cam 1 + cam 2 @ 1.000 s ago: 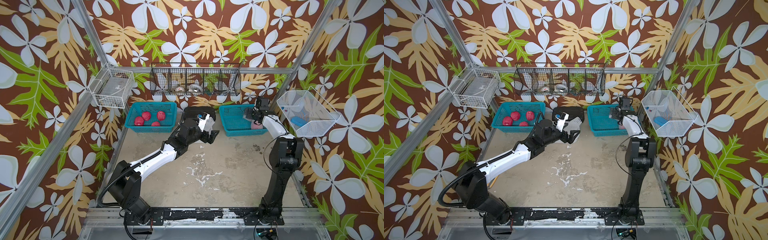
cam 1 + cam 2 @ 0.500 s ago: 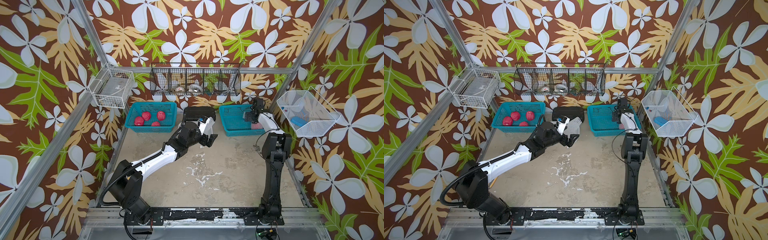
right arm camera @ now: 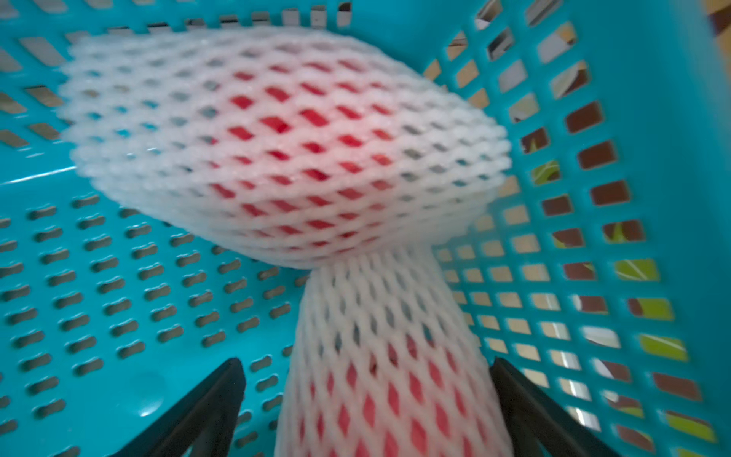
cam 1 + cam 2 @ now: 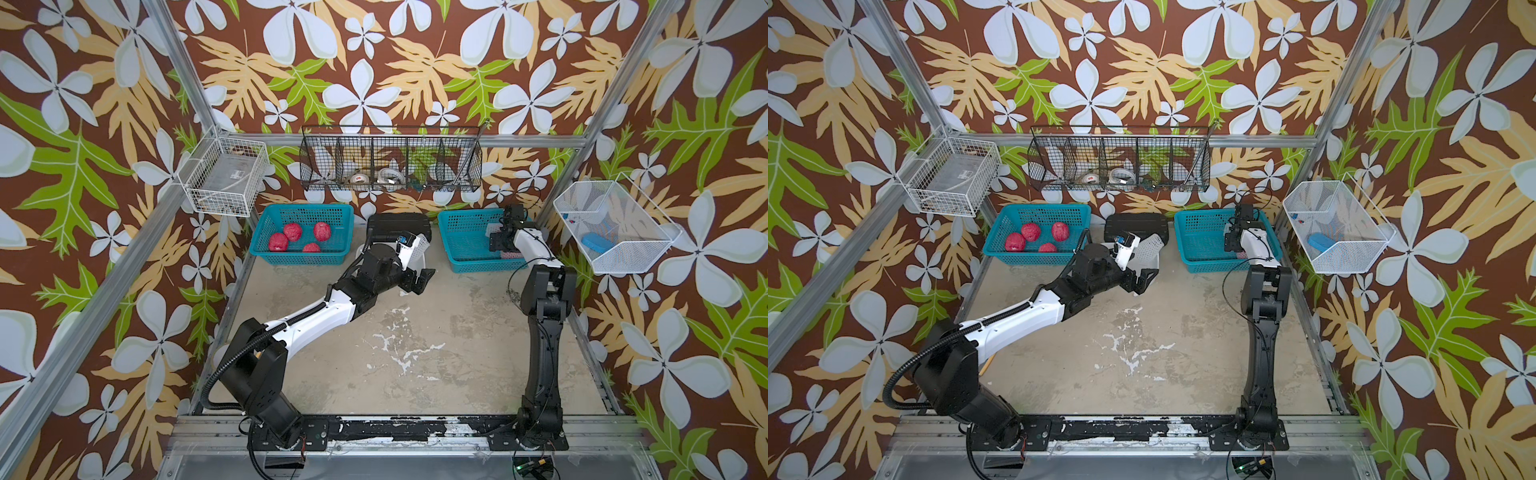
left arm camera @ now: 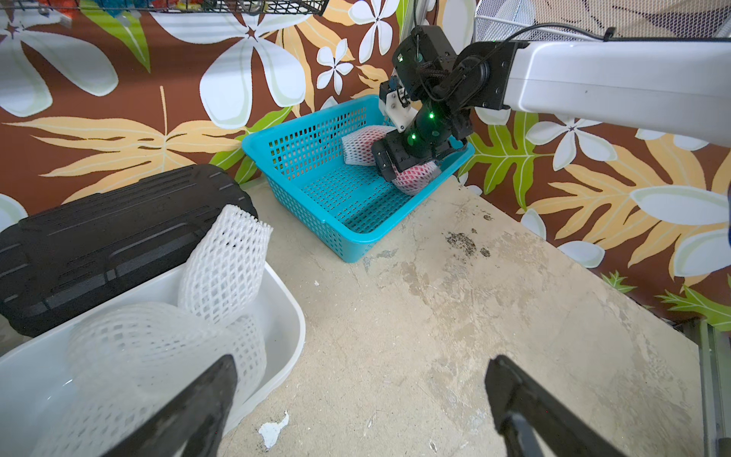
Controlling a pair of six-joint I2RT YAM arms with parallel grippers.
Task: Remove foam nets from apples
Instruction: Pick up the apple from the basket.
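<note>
Right claw point(image 3: 366, 364) stood open astride a netted apple point(image 3: 387, 395) in the 1 o'clock basket point(image 3: 633, 118).
Closing might have pinched only its net point(image 3: 379, 300) or shoved it into its neighbour point(image 3: 277, 146); left claw point(image 5: 360, 360) hung open, empty, by the tub point(image 5: 285, 316).

Two netted apples point(image 3: 285, 146) in teal basket point(image 3: 633, 118)

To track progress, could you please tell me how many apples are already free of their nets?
4 bare apples, all in the blue basket near the left arm: two toward its back wall, two toward its front. None seems hidden.
</note>
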